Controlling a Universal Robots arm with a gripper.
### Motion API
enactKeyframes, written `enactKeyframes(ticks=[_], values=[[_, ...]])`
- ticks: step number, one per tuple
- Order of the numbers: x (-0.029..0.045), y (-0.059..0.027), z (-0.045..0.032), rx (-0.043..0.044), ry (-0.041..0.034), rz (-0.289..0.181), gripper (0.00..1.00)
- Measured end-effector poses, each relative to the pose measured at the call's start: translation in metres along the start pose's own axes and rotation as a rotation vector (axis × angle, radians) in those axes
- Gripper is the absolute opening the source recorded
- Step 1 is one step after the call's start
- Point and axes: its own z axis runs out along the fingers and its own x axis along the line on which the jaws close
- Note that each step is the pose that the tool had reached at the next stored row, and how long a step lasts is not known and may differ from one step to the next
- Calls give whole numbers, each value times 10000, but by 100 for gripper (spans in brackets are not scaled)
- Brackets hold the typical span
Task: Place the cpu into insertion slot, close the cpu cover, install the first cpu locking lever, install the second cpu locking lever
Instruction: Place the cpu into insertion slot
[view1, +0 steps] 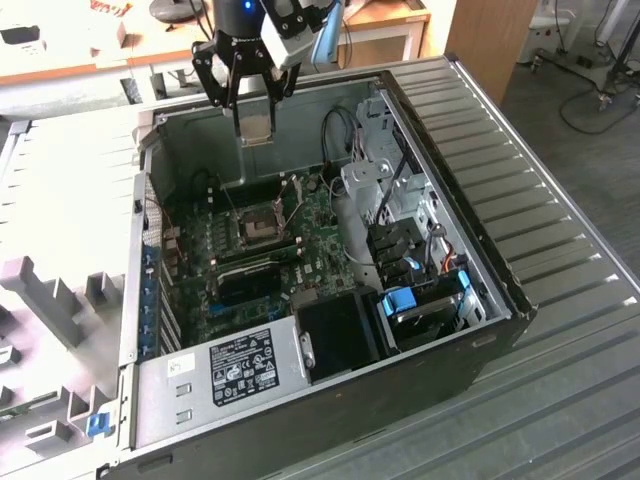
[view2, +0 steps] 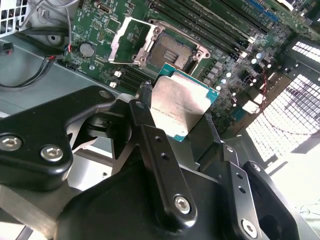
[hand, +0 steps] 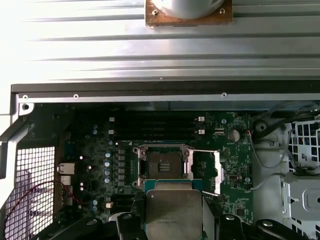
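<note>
My gripper (view1: 254, 108) hangs above the open computer case, shut on the cpu (view1: 255, 128), a small square chip with a dull silver top. In both wrist views the cpu (view2: 182, 106) (hand: 173, 212) sits pinched by its edges between the black fingers (view2: 146, 95), clear of the board. The insertion slot (view1: 256, 228) (view2: 170, 50) (hand: 164, 165) lies below on the green motherboard, bare, with a dark centre. Beside it the cpu cover (view2: 125, 42) (hand: 216, 172) stands swung open, a thin grey frame.
Long black memory slots (hand: 155, 127) run beside the socket. The case holds a grey power supply (view1: 235, 365), a black shroud (view1: 335, 335), a drive cage with blue tabs (view1: 420, 300) and loose cables (view1: 345, 140). Grey foam blocks (view1: 50, 290) lie at the exterior view's left.
</note>
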Motion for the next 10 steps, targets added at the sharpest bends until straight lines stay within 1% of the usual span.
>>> enactKeyframes(ticks=[4, 10], values=[[0, -2, 20, 1, 0, 0, 54], [0, -2, 22, 1, 0, 0, 54]])
